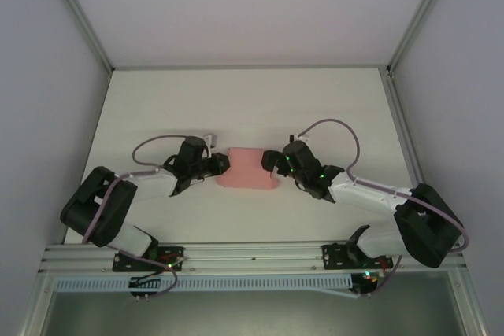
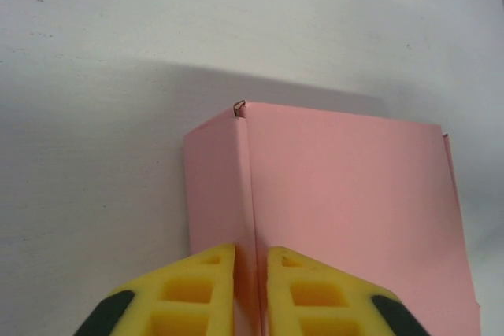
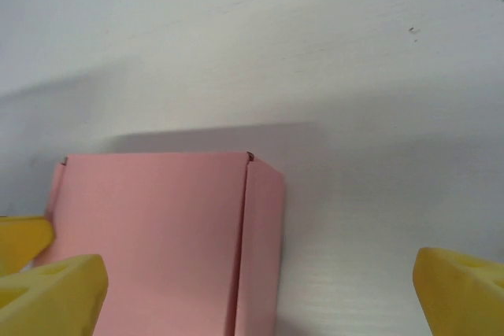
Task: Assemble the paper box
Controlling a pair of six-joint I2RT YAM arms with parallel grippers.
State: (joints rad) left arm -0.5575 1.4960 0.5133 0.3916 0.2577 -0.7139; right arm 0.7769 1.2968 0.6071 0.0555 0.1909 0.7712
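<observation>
We see the paper box [image 1: 250, 168] mid-frame on the desk [image 1: 236, 100]. Our left jaws pinch its fold; our right jaws stand apart.

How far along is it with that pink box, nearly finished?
Partway, I'd judge. Done: the box has a crease folded near each end. In hand: the left gripper pinches the fold at its end; the right gripper stands open at the other end, gripping nothing. Left: closing it up; whether any tabs are tucked I cannot tell.
</observation>
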